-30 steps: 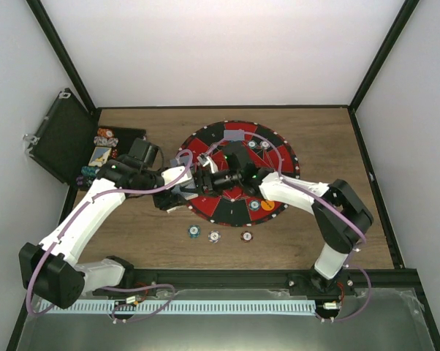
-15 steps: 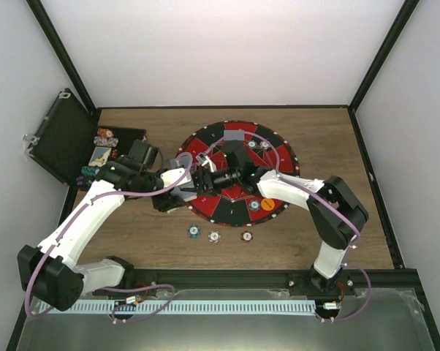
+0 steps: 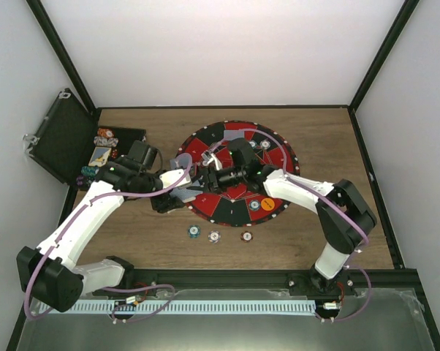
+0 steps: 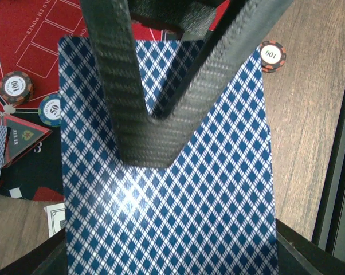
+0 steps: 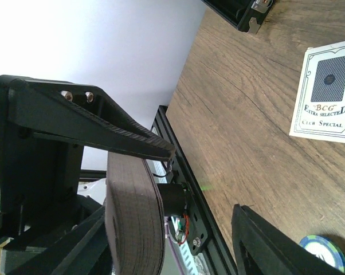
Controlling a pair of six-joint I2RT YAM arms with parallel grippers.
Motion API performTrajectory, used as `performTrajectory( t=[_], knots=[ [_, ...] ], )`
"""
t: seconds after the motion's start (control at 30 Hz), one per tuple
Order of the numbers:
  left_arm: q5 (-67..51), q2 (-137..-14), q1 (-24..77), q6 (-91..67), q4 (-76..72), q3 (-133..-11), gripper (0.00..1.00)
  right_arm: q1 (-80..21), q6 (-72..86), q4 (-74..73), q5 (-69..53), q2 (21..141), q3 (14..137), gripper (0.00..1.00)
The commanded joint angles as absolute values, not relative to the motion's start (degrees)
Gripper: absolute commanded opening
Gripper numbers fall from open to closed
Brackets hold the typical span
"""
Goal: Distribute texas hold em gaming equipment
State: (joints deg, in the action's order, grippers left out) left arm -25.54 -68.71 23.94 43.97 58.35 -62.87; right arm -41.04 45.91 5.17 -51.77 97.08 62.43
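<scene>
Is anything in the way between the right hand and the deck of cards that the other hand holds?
Nothing visible does. The right hand is right at the deck of cards, its fingers over the top card.

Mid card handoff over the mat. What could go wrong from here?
1. The left hand grips the deck by its side edges while the right hand sits across its top. A push could fan or spill it.
2. The right hand's jaws are open over the whole stack, so it might pull several cards, not one.
3. This happens above the mat near chips. A dropped card could land on them.
</scene>
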Motion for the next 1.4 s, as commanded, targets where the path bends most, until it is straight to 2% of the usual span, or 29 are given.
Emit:
performTrajectory(
  t=[0.0, 0.23, 0.33, 0.77, 0.97, 1.2, 1.37],
  knots=[
    [-26.62, -66.85, 24.15, 45.04, 57.41, -63.04, 0.12, -39.89, 44.55, 0.66, -48.93, 94.72, 62.14, 0.54],
    [-26.25, -67.2, 24.15, 44.67, 56.87, -62.53, 0.12, -39.82, 44.53, -0.76, -48.0, 91.68, 62.05, 0.35],
    [-26.15, -67.66, 24.17, 44.63, 56.82, -62.44, 0.12, -39.81, 44.24, -1.68, -47.41, 90.62, 62.05, 0.32],
    [-24.51, -69.38, 24.13, 45.31, 56.56, -62.47, 0.12, -37.9, 43.66, -5.24, -46.22, 87.34, 61.38, 0.01],
    [-23.38, -69.74, 24.17, 45.68, 56.22, -62.31, 0.12, -33.12, 44.19, -4.59, -48.79, 83.96, 57.79, 0.01],
    [-22.85, -69.83, 24.17, 46.0, 56.25, -62.12, 0.12, -21.15, 40.05, -8.2, -50.66, 78.66, 48.97, 0.01],
    [-22.81, -69.57, 24.17, 46.03, 56.43, -62.23, 0.12, -15.94, 34.96, -13.42, -46.4, 77.84, 44.5, 0.01]
  ],
)
